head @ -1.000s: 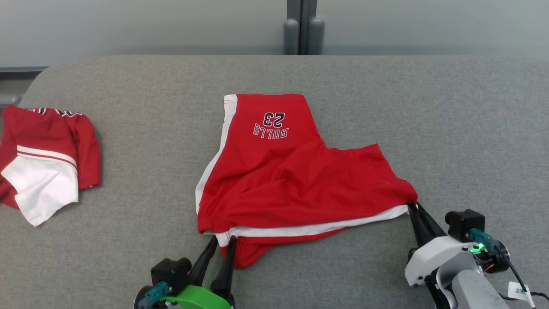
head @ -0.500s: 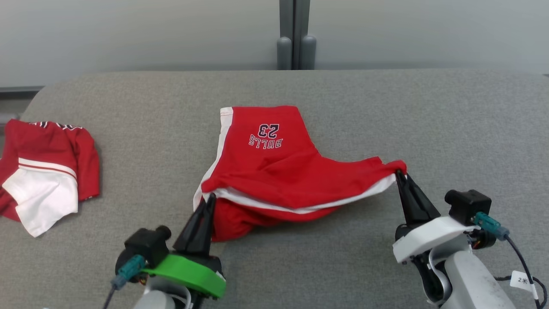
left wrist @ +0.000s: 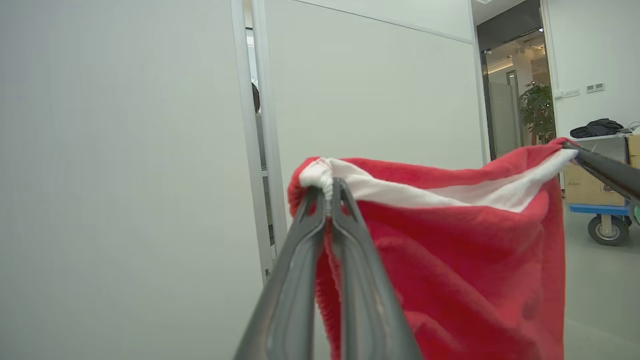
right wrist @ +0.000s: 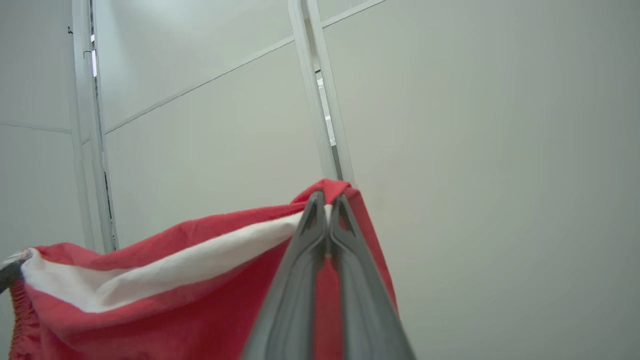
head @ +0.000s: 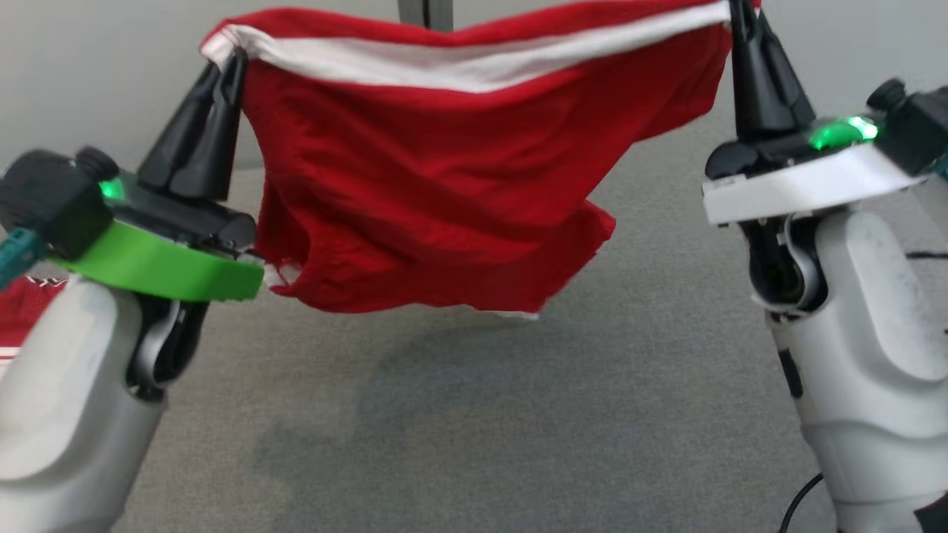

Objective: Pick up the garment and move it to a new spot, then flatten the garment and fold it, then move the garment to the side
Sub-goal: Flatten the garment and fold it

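The garment (head: 429,192) is hanging above the table (head: 474,414), clear of it, its white-banded edge stretching sideways from the left gripper (head: 229,63) to the right gripper (head: 735,15). Each gripper is pinching one corner tight, and the loose cloth is drooping toward the table.

Bright, even, diffuse light fell from above in every view. A broad, soft shadow (head: 444,400) lay on the grey desk (head: 637,444) under the lifted garment (head: 444,185). A green lamp (head: 840,133) on the right wrist bloomed into glare. In the head view the garment's lower hem was smeared. In the left wrist view the left end effector (left wrist: 328,192) lost focus toward the bottom edge. In the right wrist view the wall seams (right wrist: 320,100) leaned with wide-angle distortion.
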Robot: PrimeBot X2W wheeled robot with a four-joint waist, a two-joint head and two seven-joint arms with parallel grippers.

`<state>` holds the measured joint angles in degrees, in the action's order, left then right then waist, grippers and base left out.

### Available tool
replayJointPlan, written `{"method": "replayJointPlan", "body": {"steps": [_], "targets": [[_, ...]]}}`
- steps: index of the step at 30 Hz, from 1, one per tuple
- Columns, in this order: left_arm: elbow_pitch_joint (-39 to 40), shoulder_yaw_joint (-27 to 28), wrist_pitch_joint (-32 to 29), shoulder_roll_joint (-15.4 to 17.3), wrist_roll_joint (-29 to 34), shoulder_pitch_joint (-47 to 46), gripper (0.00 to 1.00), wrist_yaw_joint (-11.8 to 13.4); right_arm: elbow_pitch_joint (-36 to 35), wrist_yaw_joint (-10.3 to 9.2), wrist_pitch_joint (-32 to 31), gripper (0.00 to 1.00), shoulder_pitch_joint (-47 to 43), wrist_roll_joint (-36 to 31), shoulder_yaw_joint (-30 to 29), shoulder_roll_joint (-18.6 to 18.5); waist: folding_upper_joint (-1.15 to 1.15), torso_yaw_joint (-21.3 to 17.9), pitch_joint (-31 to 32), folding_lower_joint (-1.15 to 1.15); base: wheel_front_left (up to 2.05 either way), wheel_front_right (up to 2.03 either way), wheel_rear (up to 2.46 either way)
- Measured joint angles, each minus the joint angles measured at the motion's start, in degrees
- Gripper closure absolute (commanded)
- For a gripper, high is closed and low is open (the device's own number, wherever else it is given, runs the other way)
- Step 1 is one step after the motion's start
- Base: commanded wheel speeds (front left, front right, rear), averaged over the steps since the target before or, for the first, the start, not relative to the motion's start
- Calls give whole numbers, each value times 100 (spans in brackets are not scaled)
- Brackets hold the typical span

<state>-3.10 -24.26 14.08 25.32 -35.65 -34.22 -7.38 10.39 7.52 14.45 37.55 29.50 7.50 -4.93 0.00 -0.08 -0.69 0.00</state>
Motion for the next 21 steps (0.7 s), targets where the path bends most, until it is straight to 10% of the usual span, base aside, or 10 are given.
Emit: {"method": "replayJointPlan", "body": {"steps": [21], "targets": [[-1553,-240,88,454,-966,-2910,100,-16,2004,1,48,100,3710,-1713,-376,162,0,-507,-1878,1,0,0,0]]}}
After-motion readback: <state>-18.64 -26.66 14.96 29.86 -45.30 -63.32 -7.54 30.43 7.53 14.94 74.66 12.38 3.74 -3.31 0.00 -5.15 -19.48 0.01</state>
